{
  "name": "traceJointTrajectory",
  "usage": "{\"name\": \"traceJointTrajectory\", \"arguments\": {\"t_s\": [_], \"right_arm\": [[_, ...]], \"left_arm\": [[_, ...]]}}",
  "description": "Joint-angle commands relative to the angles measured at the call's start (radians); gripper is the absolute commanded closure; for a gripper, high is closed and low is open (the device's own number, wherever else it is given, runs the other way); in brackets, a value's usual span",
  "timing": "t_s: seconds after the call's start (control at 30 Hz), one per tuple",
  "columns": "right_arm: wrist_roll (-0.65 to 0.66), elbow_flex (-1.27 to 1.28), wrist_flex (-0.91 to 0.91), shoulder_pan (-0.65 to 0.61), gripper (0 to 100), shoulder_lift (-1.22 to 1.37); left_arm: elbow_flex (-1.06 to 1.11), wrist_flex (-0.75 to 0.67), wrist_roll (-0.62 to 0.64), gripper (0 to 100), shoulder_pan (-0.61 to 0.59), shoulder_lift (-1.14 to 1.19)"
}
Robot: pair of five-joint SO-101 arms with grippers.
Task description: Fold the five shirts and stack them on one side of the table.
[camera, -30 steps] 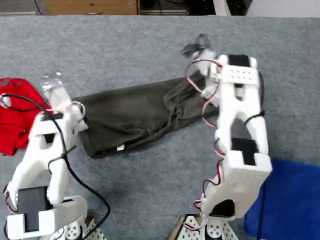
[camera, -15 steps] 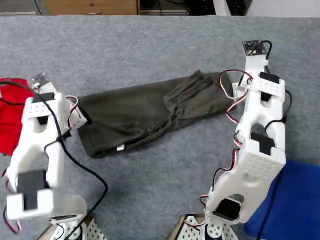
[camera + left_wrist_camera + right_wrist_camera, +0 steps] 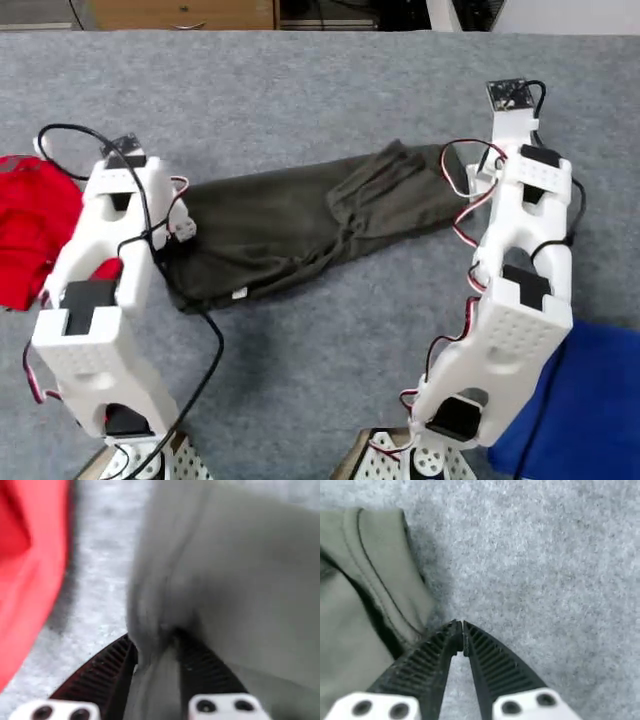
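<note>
The left pincer (image 3: 155,645) pinches the 9 o'clock end of the dark green cloth shirt (image 3: 300,225) lying on the grey fuzzy surface (image 3: 300,90), likely to fold it over, while the right pincer (image 3: 462,625) sits squeezed shut on nothing by its 3 o'clock end.

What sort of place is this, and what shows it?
Probably an indoor robotics test bench: two white robot arms at a grey carpeted table, an olive shirt laid out between them, wooden drawers behind.
</note>
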Motion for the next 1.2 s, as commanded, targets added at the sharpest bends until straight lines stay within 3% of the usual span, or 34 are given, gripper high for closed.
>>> {"name": "traceJointTrajectory", "arguments": {"t_s": [0.0,0.2,0.4,0.7,0.9,1.17], "right_arm": [[-0.015,-0.065,-0.02,0.035,99.1,-0.002],[-0.015,-0.07,-0.041,0.05,99.1,-0.002],[-0.071,-0.07,-0.069,0.096,99.0,-0.002],[-0.094,-0.07,-0.103,0.114,98.9,-0.002],[-0.094,-0.071,-0.104,0.116,98.9,-0.001],[-0.095,-0.068,-0.124,0.124,98.9,0.001]], "left_arm": [[-0.018,0.025,0.0,96,0.006,0.035],[-0.032,0.035,0.006,98,-0.002,0.041],[-0.104,0.052,-0.008,98,-0.103,0.03],[-0.506,0.328,-0.075,98,-0.189,0.033],[-0.793,0.474,-0.072,98,-0.018,0.039],[-0.965,0.482,0.025,98,0.321,0.041]]}}
